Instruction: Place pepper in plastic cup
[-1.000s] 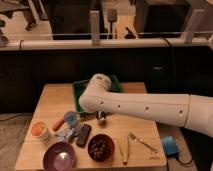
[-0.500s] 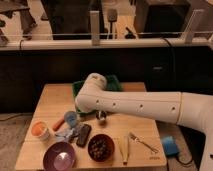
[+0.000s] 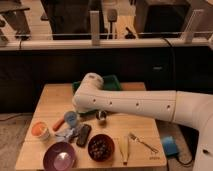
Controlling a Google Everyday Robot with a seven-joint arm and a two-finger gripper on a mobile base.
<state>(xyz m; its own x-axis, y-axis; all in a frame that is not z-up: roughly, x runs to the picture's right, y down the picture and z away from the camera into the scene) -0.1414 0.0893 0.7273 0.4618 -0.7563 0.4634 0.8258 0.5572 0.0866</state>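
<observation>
white robot arm (image 3: 130,102) reaches in from the right over light wooden table (image 3: 50,97). gripper (image 3: 70,132) raised at left, just above and behind small blue plastic cup (image 3: 71,118), pincer closed. small orange-red pepper (image 3: 59,123) against the cup's left side; cannot tell whether it is pinched.

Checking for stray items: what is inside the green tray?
Only part of the green tray's inside shows; the white arm covers the rest. The shut claw is up over the table's left, just behind the blue cup.
</observation>
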